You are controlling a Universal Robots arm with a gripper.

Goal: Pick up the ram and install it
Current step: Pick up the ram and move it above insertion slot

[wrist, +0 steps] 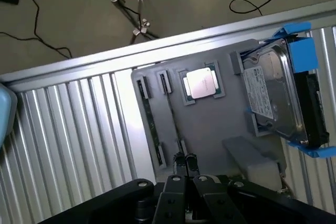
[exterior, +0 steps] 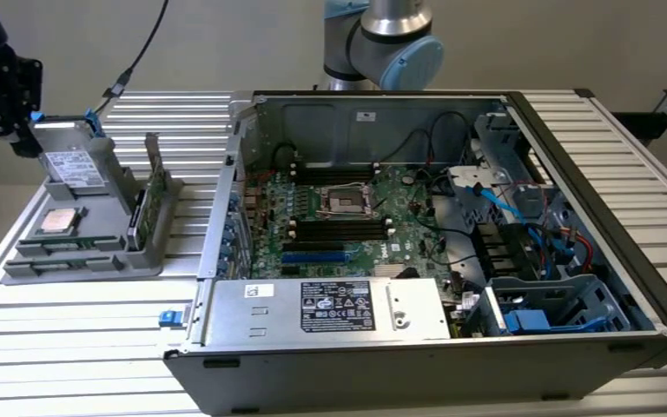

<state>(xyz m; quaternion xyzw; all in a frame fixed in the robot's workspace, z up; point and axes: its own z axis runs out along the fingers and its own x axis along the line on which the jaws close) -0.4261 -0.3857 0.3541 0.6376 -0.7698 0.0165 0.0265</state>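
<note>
Ram (exterior: 143, 213) stands on its long edge in a slot of the grey holder tray (exterior: 79, 261), with nothing touching it. In the exterior view, the square silver processor chip (exterior: 58, 221) lies at twelve o'clock from it in the same tray. A hard drive (exterior: 73, 165) with blue brackets stands at twelve o'clock. The open computer case (exterior: 426, 365) sits just beside the tray at three o'clock, its motherboard (exterior: 357, 239) showing long black slots (exterior: 336, 228). The gripper (exterior: 18, 139) (wrist: 184, 160) hangs at about eleven o'clock from the ram, apart from it, clenched on nothing with its fingertips pressed together. Tray and case rest on a slatted metal surface (exterior: 67, 347).
</note>
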